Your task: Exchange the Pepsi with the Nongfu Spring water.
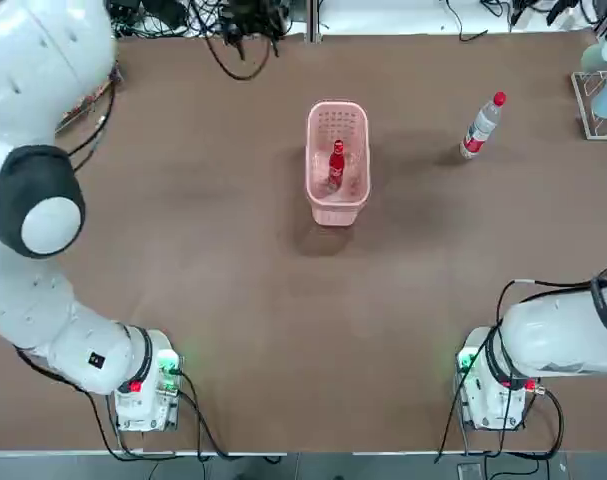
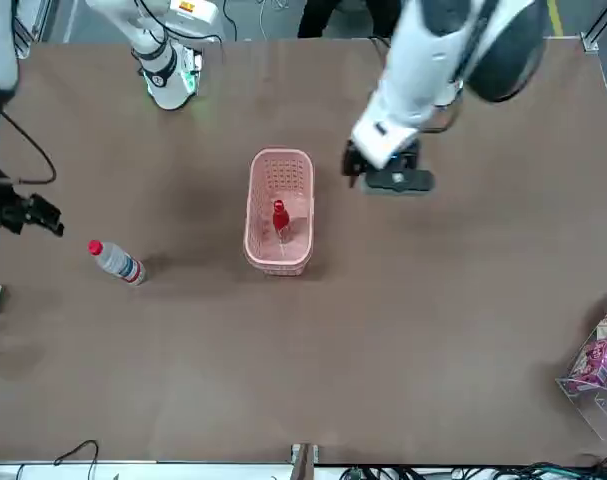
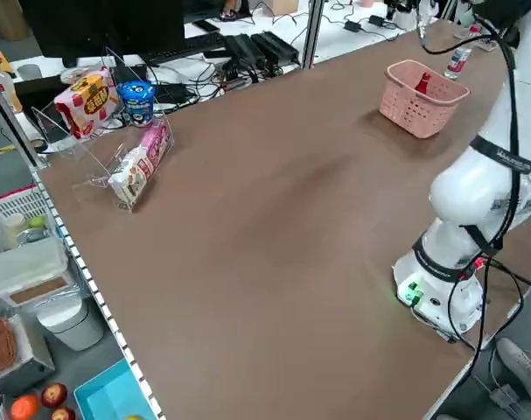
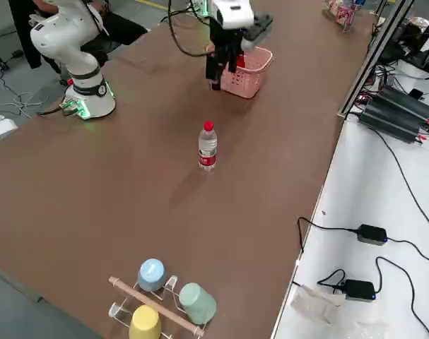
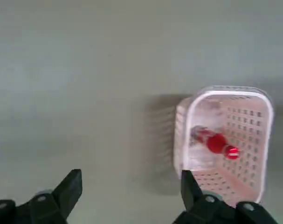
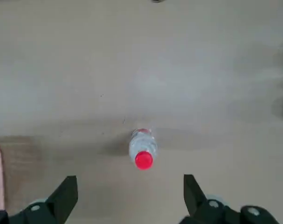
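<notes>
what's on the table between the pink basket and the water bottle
Nothing: the top view shows bare table between the pink basket and the water bottle.

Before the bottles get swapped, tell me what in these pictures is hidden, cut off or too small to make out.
- The label text on the Nongfu Spring water: too small in every view.
- The lower part of the Pepsi: behind the pink basket wall in the left side view.
- The right gripper: cut off by the frame edge in the front view, out of frame in the top view.
- The left gripper: partly cut off by the frame edge in the top view.
</notes>
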`<state>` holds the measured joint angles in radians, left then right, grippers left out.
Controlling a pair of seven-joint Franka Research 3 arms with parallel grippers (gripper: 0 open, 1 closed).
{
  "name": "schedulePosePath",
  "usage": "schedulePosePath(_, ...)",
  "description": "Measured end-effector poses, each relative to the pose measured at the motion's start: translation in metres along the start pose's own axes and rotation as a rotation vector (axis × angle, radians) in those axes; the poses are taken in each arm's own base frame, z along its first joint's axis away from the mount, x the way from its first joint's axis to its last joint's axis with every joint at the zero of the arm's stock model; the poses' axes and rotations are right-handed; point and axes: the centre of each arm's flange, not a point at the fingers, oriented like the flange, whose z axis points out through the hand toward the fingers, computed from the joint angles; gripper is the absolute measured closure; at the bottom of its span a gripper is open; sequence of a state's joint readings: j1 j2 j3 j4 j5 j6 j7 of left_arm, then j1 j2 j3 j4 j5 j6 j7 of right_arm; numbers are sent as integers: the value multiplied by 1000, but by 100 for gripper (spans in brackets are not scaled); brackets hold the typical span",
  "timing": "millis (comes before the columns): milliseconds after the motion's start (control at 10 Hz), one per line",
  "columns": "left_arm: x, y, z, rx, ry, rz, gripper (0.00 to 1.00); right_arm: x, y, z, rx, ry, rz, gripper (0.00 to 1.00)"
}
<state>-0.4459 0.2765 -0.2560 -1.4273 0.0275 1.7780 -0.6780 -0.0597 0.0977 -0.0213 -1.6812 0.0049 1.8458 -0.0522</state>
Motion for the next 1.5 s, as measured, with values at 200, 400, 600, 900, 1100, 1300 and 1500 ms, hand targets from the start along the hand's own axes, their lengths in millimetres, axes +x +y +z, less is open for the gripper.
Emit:
schedulePosePath(200,-19,67,48,59,10,-7,13,-7,-4,60,2,-16,-58,0)
schedulePosePath(400,-40,119,109,94,21,-15,17,-26,-7,112,8,-70,-112,0)
schedulePosePath(600,-45,143,145,57,32,-26,20,-34,-7,132,7,-63,-124,0)
schedulePosePath(900,-54,163,184,27,32,1,22,-46,-3,163,4,-34,-132,0)
schedulePosePath(1100,-62,172,204,26,21,16,24,-48,1,166,4,-35,-145,0)
schedulePosePath(1300,-70,178,214,33,12,19,28,-50,9,168,4,-39,-164,0)
schedulePosePath(1500,-72,178,224,42,2,19,39,-55,11,176,4,-40,-169,0)
